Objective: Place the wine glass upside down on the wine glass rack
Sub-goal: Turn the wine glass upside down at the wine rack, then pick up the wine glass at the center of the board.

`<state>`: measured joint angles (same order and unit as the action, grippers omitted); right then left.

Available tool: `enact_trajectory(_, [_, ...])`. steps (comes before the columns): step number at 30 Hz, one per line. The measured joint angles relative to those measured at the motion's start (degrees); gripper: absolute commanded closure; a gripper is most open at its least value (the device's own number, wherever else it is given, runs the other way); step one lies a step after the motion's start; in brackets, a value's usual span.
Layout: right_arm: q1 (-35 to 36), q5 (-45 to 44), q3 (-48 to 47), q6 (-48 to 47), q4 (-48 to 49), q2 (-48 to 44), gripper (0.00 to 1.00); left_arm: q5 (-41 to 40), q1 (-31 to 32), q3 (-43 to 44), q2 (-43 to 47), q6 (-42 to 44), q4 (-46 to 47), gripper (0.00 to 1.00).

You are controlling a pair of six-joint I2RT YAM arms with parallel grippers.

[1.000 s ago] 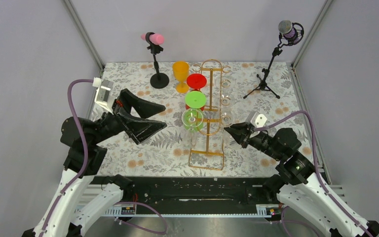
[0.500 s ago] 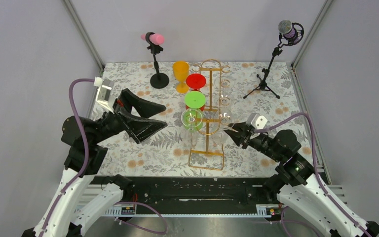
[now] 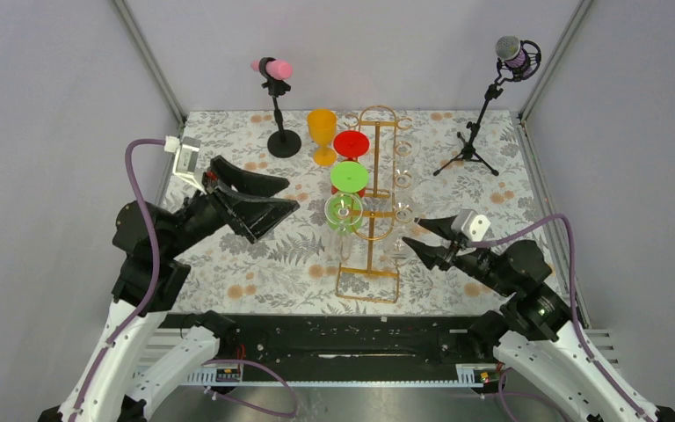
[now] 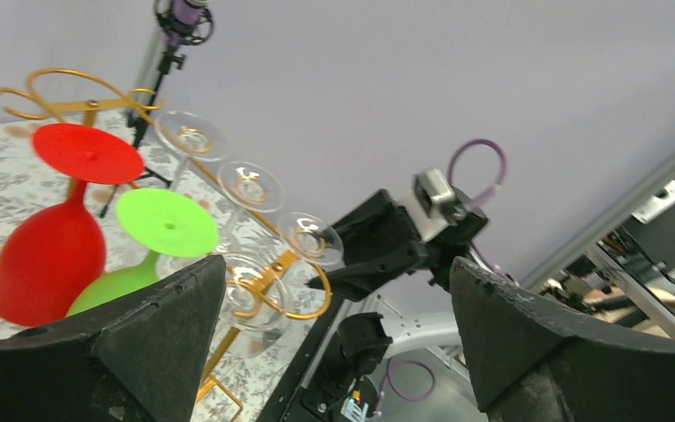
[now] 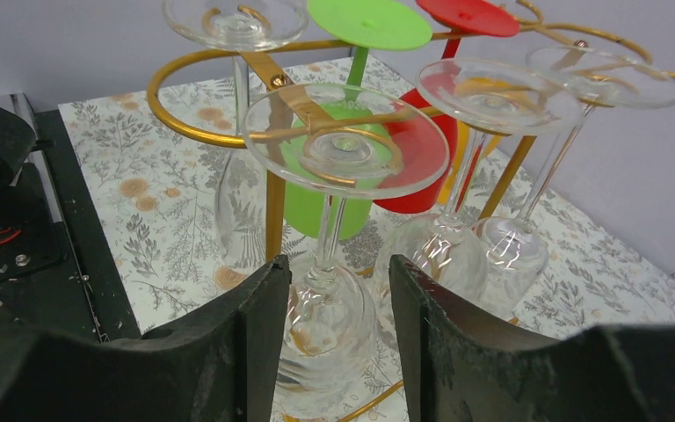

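Right claw: released, jaws parted on either side of the bowl of the clear stemmed wine glass, gripping nothing.
Left claw: spread wide, empty, well apart from the glass.
Right arm pose: forearm stretched low from the near right, fingers aimed at the tall gold wire wine glass rack.
Left arm pose: elbow bent, wrist raised over the floral-print table, fingers pointing right toward the rack.
Glass place: hung at the rack's nearest right-side ring.
Glass axis: upright stem, round foot on top, bowl mouth down.
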<state>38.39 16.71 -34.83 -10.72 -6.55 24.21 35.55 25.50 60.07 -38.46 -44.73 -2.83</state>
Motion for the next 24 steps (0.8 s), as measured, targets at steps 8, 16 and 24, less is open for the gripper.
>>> enact_trajectory(8, [0.00,0.52,-1.55,-0.63,-4.46,-7.08,0.44,-12.20,0.00,0.76,-1.31,1.33,-1.99,0.01])
enact_trajectory(16, [-0.02,-5.46,-3.02,4.59,-5.88,-13.25,0.46,-27.54,-0.20,-1.36,-5.27,-1.75,-2.54,0.04])
enact_trajectory(24, [-0.07,-21.94,-18.75,17.09,-14.51,-5.07,0.46,-31.89,-2.64,-1.25,-25.22,-7.43,-5.35,0.12])
